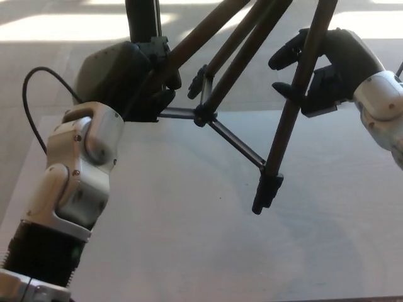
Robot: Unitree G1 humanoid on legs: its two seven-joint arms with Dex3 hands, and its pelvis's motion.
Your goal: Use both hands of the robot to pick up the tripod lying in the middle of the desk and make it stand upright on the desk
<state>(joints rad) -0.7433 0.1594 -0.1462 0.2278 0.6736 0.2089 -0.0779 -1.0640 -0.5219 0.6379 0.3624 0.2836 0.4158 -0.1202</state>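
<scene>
The dark tripod (249, 44) hangs above the desk (189, 239), tilted, its legs running up toward the top right of the head view. One leg (291, 119) points down, and its foot (267, 192) is just above the desk. My left hand (126, 75) is shut on a tripod leg near its foot end at the upper left. My right hand (327, 63) is shut on the nearest leg at the upper right. Thin braces (236, 141) join the legs at a centre hub.
A black cable (34, 110) loops beside my left forearm (79, 170). A dark post (141, 19) rises behind my left hand. The pale desk's far edge lies under the tripod, with sunlit floor (56, 25) beyond it.
</scene>
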